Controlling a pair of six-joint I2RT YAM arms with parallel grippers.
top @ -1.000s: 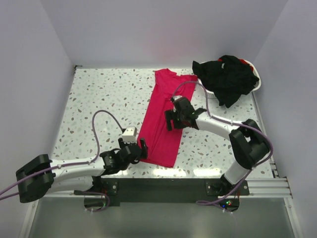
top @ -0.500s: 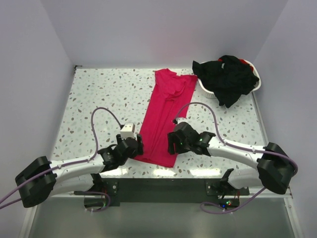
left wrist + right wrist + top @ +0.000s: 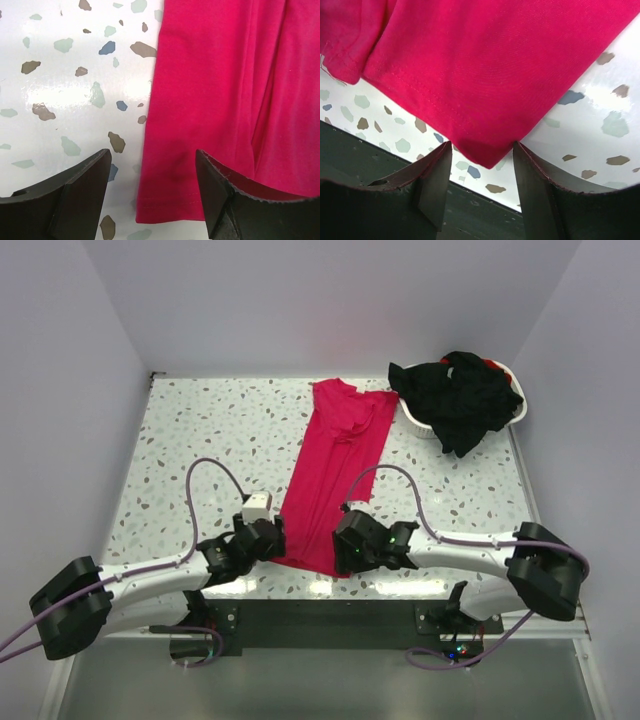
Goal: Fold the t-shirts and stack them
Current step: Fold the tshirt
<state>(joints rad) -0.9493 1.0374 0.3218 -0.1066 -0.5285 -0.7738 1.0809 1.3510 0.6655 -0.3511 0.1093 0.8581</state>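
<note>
Straddling the near hem corners of the red t-shirt (image 3: 335, 465) stretched on the table (image 3: 200, 430), our left gripper (image 3: 152, 157) and right gripper (image 3: 481, 146) stand unclenched — we judge the cloth light, limp, best pinched there.

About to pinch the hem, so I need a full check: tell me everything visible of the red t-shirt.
The red t-shirt is plain, bright pinkish-red knit cloth, folded lengthwise into a long narrow strip. It lies flat on the speckled table, neck end far, stitched hem nearest the arm bases. A lengthwise fold line shows near the hem. The left claw straddles the hem's left corner and the right claw its right corner, both open, neither pinching yet.
</note>
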